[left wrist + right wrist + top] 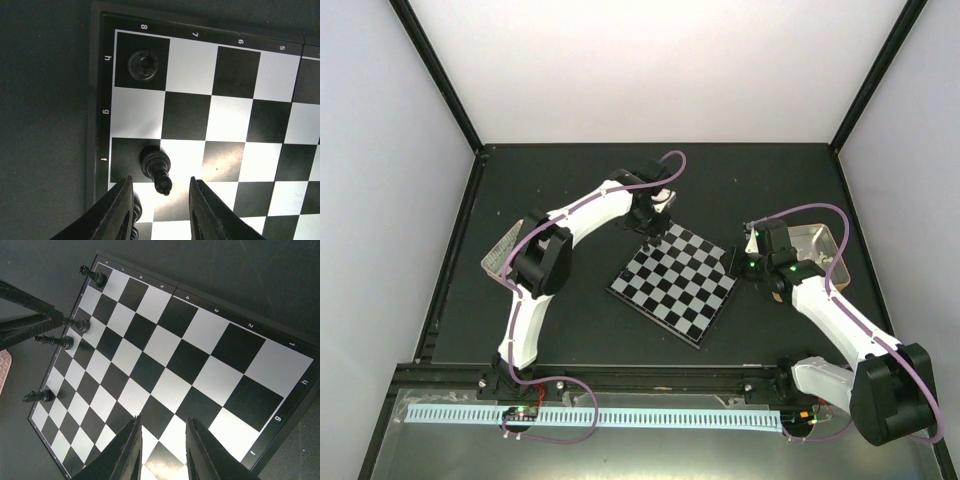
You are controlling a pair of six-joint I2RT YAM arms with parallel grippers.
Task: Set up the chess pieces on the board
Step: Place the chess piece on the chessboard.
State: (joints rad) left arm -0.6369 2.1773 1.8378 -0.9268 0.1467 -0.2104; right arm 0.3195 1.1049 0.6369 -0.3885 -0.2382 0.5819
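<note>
Left wrist view showed my left gripper [159, 212] spread apart and empty above the board [235, 120], with 1 black piece [155, 167] standing upright just ahead of its fingertips. From the right wrist I counted 4 black chess pieces [79, 324], all upright, lined along the board's far edge. My right gripper [162, 450] hung parted over the opposite side. Overhead, the board sat turned, 1 corner pointing toward the near side.

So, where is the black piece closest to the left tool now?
In the left wrist view the black piece is near the board's rim, just ahead of the open left tool, two rows from the corner piece.
</note>
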